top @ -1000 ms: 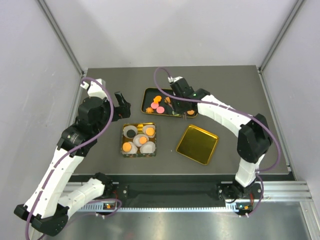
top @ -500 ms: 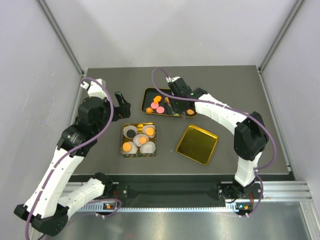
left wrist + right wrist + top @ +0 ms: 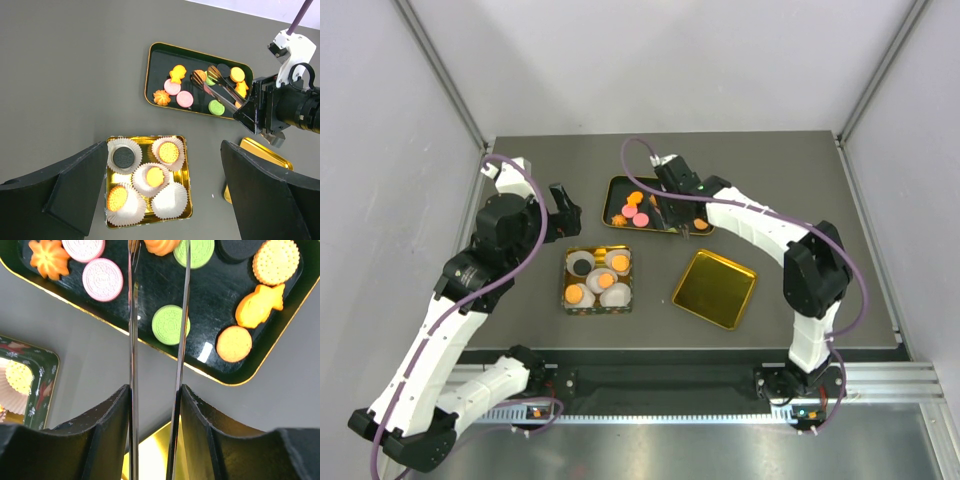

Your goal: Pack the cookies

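Note:
Cookies (image 3: pixel 638 205) lie in a black tray (image 3: pixel 612 200): pink, green, dark and orange ones, also seen in the left wrist view (image 3: pixel 185 98). My right gripper (image 3: pixel 672 207) is shut on metal tongs (image 3: pixel 132 340), whose tips straddle an orange cookie (image 3: pixel 161 245) at the top edge of the right wrist view; I cannot tell if it is pinched. A green cookie (image 3: pixel 170 324) lies under the tongs. My left gripper (image 3: pixel 563 212) is open and empty, above a gold box (image 3: pixel 187 175) of white paper cups; three hold orange cookies, one a dark one (image 3: pixel 122 157), one none.
A gold lid (image 3: pixel 714 288) lies on the table right of the box, below the tray. The right arm stretches across from the right side beyond the lid's far edge. Grey walls close in the table on three sides.
My right gripper has hardly moved over the tray with the tongs. The left arm and the box have not moved.

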